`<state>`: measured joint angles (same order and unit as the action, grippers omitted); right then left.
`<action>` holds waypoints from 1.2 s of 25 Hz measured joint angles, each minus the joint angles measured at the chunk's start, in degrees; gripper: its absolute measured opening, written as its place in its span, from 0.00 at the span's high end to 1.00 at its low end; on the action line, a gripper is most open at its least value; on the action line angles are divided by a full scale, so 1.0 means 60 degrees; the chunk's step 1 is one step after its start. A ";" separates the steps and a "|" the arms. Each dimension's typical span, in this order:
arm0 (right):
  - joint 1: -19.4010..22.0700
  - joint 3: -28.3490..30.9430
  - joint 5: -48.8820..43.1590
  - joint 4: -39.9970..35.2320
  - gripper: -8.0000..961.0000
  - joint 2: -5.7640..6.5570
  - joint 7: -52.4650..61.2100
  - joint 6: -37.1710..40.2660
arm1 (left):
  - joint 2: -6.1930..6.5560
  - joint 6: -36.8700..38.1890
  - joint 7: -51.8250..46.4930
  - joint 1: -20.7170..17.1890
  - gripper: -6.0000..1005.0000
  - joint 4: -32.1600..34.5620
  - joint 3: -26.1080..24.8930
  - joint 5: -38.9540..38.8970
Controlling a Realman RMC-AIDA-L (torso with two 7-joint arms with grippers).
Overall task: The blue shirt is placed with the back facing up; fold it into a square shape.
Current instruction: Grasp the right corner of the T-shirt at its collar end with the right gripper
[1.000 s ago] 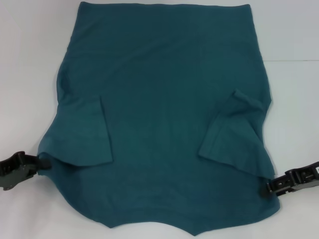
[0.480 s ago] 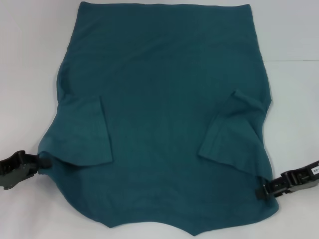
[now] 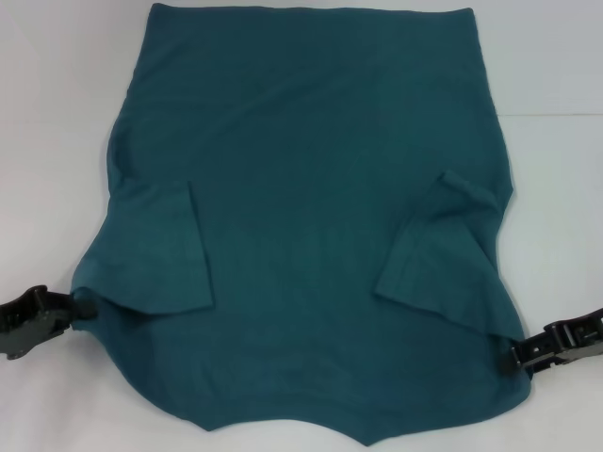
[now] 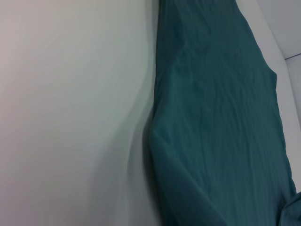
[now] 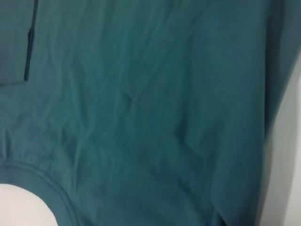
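Observation:
The blue shirt (image 3: 311, 217) lies flat on the white table (image 3: 57, 113), plain side up, with both sleeves folded inward and the collar toward me. My left gripper (image 3: 80, 306) is at the shirt's left shoulder edge, shut on the fabric, which puckers to a point there. My right gripper (image 3: 513, 358) is at the shirt's right shoulder edge, touching the fabric. The left wrist view shows the shirt's side edge (image 4: 155, 127) slightly raised above the table. The right wrist view is filled by the shirt (image 5: 150, 103), with the curved collar edge (image 5: 56, 188) showing.
The white table (image 3: 556, 141) surrounds the shirt on both sides. The shirt's hem reaches the far edge of the head view and its collar reaches the near edge.
My right gripper pushed inward over the shirt's right edge half a second ago and has drawn back outward to the edge. The left gripper and the shirt have stayed in place.

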<state>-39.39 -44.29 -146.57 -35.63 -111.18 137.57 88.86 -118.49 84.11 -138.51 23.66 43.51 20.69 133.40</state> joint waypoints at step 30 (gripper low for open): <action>-0.0359 -0.0056 0.0163 0.0155 0.65 -0.0292 -0.0189 -0.0291 | 0.0018 -0.0038 -0.0008 0.0026 0.93 -0.0030 0.0018 -0.0043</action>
<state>-41.55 -44.63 -145.60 -34.70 -112.93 136.44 87.11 -118.38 83.88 -138.56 23.82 43.33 20.80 133.15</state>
